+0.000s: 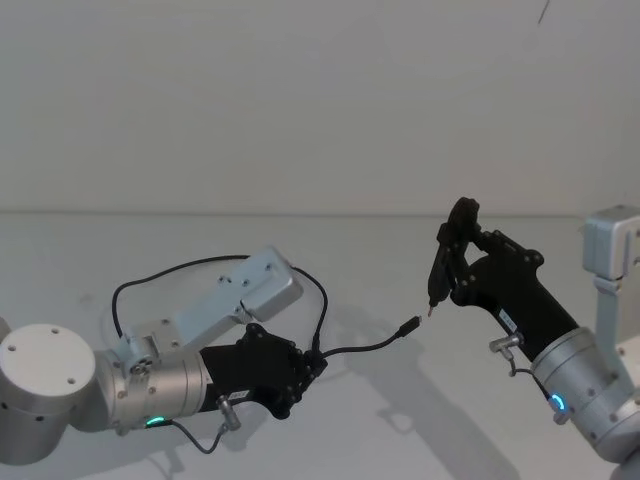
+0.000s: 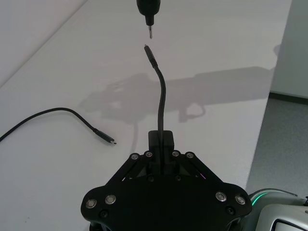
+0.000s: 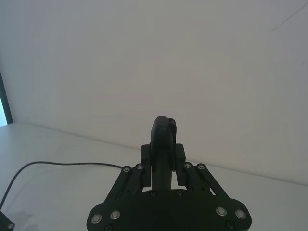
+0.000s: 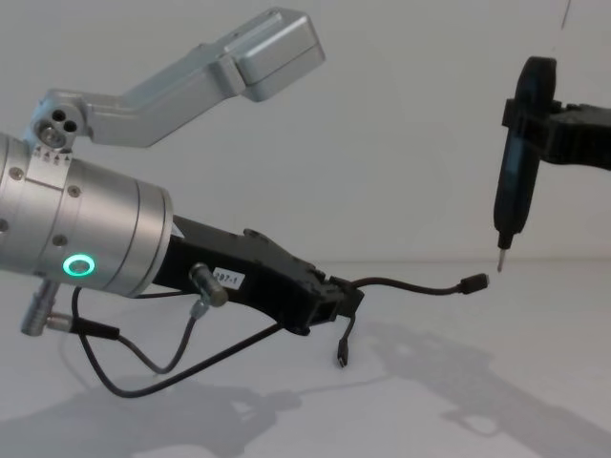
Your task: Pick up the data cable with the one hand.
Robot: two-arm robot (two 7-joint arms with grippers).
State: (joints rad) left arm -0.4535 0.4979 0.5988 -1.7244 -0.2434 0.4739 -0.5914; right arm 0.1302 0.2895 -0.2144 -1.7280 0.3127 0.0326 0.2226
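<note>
The data cable [image 1: 370,346] is a thin black cord. My left gripper [image 1: 310,365] is shut on it a short way behind one plug [image 1: 408,327], which sticks out forward in the air. In the left wrist view the cable [image 2: 162,101] rises from between the jaws of the left gripper [image 2: 161,139], and its other plug [image 2: 110,141] lies on the table. My right gripper [image 1: 465,255] is shut on a slim black tool [image 1: 440,268] whose thin metal tip points down just beside the raised plug. From the chest, plug [image 4: 474,282] and tool [image 4: 511,191] are apart.
The white table [image 1: 420,430] stretches ahead to a plain white wall. The cable's slack loops behind the left arm [image 1: 170,270]. A thin black wire [image 4: 143,367] hangs under the left wrist. The table's edge [image 2: 262,120] drops to a grey floor.
</note>
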